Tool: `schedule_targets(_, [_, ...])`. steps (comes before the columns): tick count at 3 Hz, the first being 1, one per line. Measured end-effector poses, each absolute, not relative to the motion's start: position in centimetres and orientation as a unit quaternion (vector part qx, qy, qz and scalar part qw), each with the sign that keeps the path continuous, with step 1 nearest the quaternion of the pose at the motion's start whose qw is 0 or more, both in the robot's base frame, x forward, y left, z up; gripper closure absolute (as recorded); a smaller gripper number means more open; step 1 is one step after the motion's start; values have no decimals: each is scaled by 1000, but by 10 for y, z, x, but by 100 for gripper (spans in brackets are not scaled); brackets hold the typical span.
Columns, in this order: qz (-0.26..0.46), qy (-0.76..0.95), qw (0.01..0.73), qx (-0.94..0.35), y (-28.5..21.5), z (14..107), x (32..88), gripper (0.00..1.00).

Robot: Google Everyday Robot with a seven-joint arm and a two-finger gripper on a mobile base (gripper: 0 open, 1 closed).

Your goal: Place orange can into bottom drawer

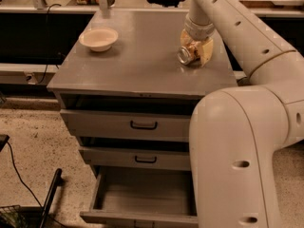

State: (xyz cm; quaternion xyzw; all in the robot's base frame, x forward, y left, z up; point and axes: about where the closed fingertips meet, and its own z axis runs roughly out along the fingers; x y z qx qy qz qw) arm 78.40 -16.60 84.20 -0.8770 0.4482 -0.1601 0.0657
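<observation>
On the grey table [137, 75], far right part: orange can [188, 55], lying on its side, silver end toward the camera. Pincer [196, 51]: lowered onto the can at the arm's tip; whether it grips or merely straddles the can cannot be told. Far left: beige bowl [98, 38], upright. Below: two upper drawers [109, 122], black handles. Lowest: bottom drawer [142, 196], pulled out, plain grey inside.
</observation>
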Motion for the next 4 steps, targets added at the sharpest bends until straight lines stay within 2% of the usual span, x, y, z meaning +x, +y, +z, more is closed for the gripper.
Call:
schedule_targets(1, [-156,449,66,-877,-168,836,786,50])
schedule_targets(2, [-152,442,79,-881,-165,839,784,72])
schedule_targets(3, [-147,427,111,-885,-158,853,774,84])
schedule_targets(4, [-151,383,176,-894,-139,898,743,85])
